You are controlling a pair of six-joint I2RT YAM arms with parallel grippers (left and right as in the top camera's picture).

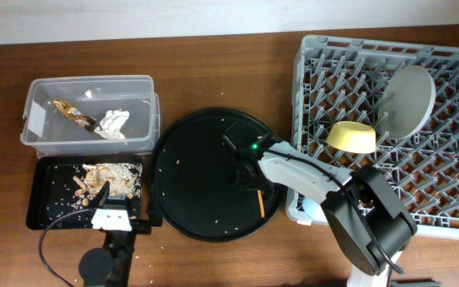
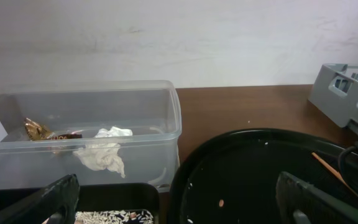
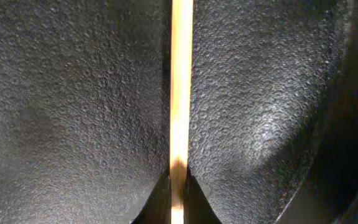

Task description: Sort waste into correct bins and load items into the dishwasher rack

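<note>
My right gripper [image 1: 243, 165] is low over the big round black tray [image 1: 190, 175]. It is shut on a thin wooden chopstick [image 3: 180, 93], which runs straight between its fingers [image 3: 179, 186]. The chopstick's free end [image 1: 260, 202] shows on the tray. My left gripper [image 1: 111, 215] is open and empty at the front edge of the shallow black tray [image 1: 45, 199], which holds food scraps [image 1: 102, 179]. The clear tub [image 1: 86, 142] holds the white tissue [image 1: 111, 123] and the gold-brown wrapper [image 1: 74, 114]. The grey-green plate [image 1: 409, 100] and the yellow bowl [image 1: 352, 137] stand in the grey rack [image 1: 453, 183].
A few crumbs lie on the round tray. In the left wrist view the tub [image 2: 173, 124] with the tissue [image 2: 104, 154] is ahead on the left, the round tray [image 2: 253, 174] is on the right and the rack's corner [image 2: 344, 90] is at the far right. A pale blue thing [image 1: 309, 210] shows under the right arm.
</note>
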